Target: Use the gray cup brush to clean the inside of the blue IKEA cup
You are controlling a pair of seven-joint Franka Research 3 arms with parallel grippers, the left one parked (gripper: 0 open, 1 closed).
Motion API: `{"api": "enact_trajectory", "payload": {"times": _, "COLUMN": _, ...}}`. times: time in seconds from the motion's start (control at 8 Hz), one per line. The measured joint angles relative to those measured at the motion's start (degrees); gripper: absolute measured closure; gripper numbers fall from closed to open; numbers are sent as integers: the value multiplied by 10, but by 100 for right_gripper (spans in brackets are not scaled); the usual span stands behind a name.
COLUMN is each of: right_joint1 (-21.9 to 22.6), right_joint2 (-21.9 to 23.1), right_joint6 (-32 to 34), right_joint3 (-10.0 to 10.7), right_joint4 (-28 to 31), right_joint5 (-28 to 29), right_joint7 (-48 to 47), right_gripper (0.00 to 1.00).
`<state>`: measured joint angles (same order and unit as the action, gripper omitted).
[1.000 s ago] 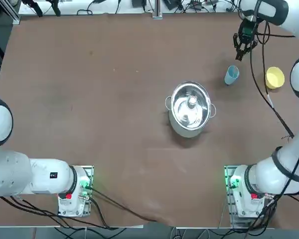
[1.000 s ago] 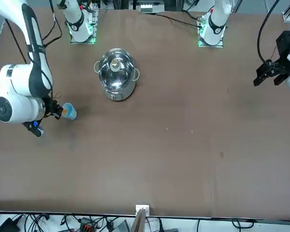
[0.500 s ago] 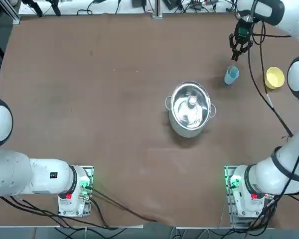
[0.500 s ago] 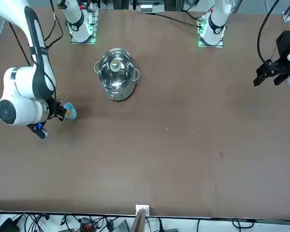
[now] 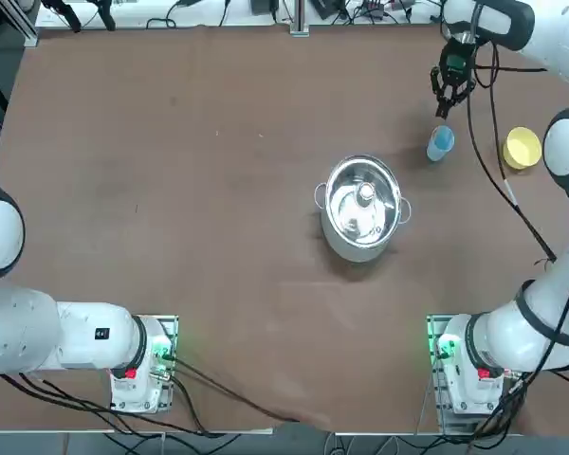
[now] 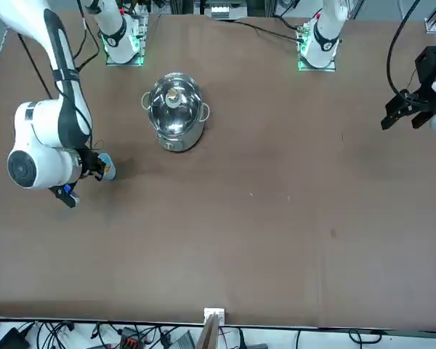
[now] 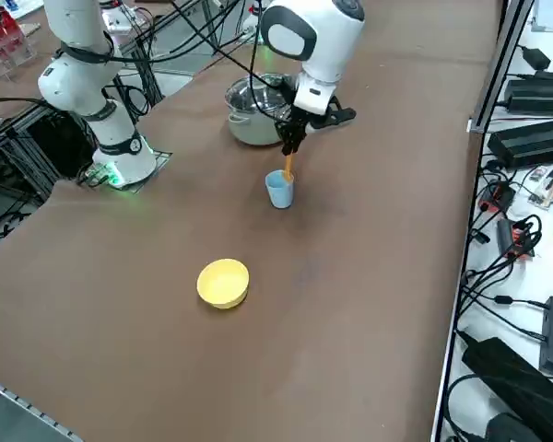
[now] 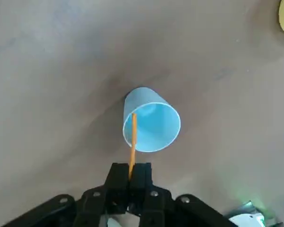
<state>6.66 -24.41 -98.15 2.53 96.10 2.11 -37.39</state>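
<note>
A: What is the right gripper holding?

B: Its 2 fingers are closing tightly on the cup brush, with only a narrow gap between them. The brush is showing as a slim, straight, orange-tan stick, and its held end is hiding between the fingers.

A: Where is its other end pointing?

B: It is reaching the mouth of the blue cup, beside the rim. The views are not showing clearly how deep it is going.

A: And the cup?

B: It is standing upright on the table, right below the gripper. It is looking light blue, plain and slightly tapered, with a paler inside. In the front view, the gripper is covering part of it.

A: What is lying farther out?

B: The yellow bowl is sitting to 1 side, mouth up. On the other side, the steel pot is wearing its glass lid and showing 2 loop handles. In the right side view, the right arm and a black cable are partly blocking the pot.
</note>
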Motion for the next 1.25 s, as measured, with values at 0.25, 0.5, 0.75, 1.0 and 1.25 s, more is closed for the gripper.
{"api": "enact_trajectory", "payload": {"times": 0.25, "right_joint1": -4, "right_joint2": 0, "right_joint6": 12, "right_joint3": 5, "right_joint4": 3, "right_joint5": -1, "right_joint7": 0, "right_gripper": 97}}
{"api": "enact_trajectory", "payload": {"times": 0.5, "right_joint1": -19, "right_joint2": 0, "right_joint6": 13, "right_joint3": 7, "right_joint4": 6, "right_joint5": -3, "right_joint7": 5, "right_gripper": 97}}
{"api": "enact_trajectory", "payload": {"times": 0.75, "right_joint1": -34, "right_joint2": 0, "right_joint6": 13, "right_joint3": 8, "right_joint4": 7, "right_joint5": -5, "right_joint7": 15, "right_gripper": 97}}
{"api": "enact_trajectory", "payload": {"times": 1.0, "right_joint1": -38, "right_joint2": 0, "right_joint6": 11, "right_joint3": 7, "right_joint4": 6, "right_joint5": -6, "right_joint7": 17, "right_gripper": 97}}
{"api": "enact_trajectory", "payload": {"times": 1.25, "right_joint1": -37, "right_joint2": 0, "right_joint6": 5, "right_joint3": 6, "right_joint4": -1, "right_joint5": -5, "right_joint7": 17, "right_gripper": 97}}
